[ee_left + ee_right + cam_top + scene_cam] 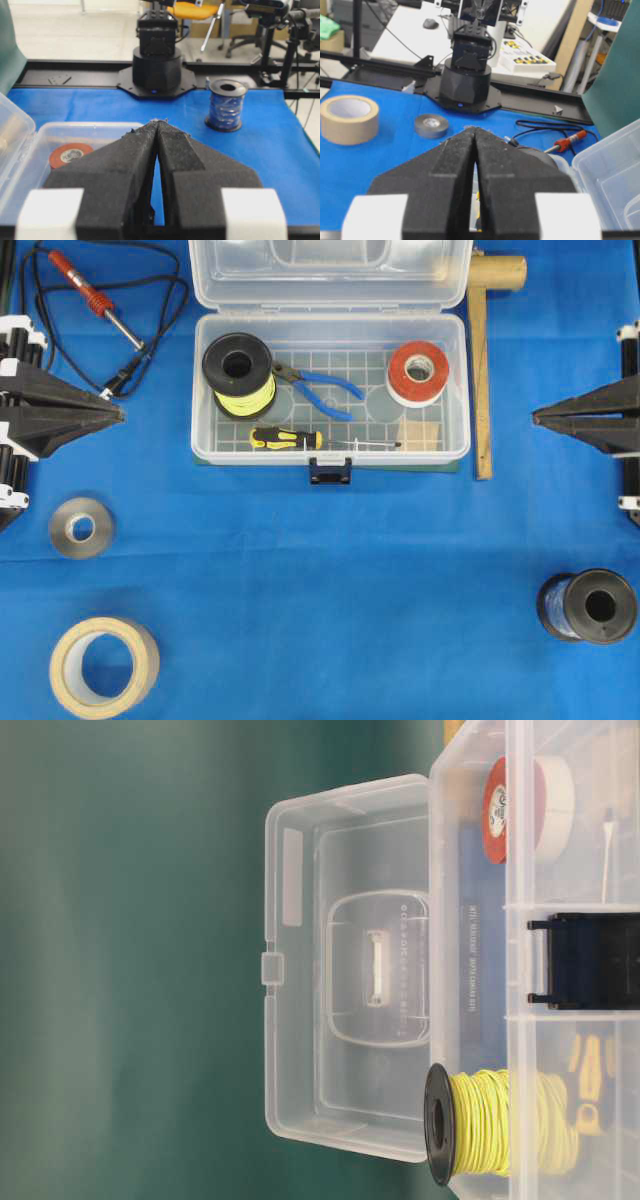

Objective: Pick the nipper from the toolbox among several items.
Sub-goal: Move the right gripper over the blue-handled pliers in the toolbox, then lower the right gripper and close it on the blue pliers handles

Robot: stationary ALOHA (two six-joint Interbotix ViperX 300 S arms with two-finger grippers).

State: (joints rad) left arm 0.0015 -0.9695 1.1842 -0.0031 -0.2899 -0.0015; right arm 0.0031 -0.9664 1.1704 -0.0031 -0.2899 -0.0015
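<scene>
The black left gripper sits at the left edge of the blue cloth-covered table, its 2 fingers pressed together on nothing, well apart from the clear plastic rectangular toolbox with its lid open. Inside, the blue-handled nipper lies flat between a black spool of yellow wire and a red-and-white tape roll, long axis slanting, dark jaws pointing upper left, handles lower right. The black right gripper rests closed and empty at the right edge. The table-level view shows the spool, not the nipper.
</scene>
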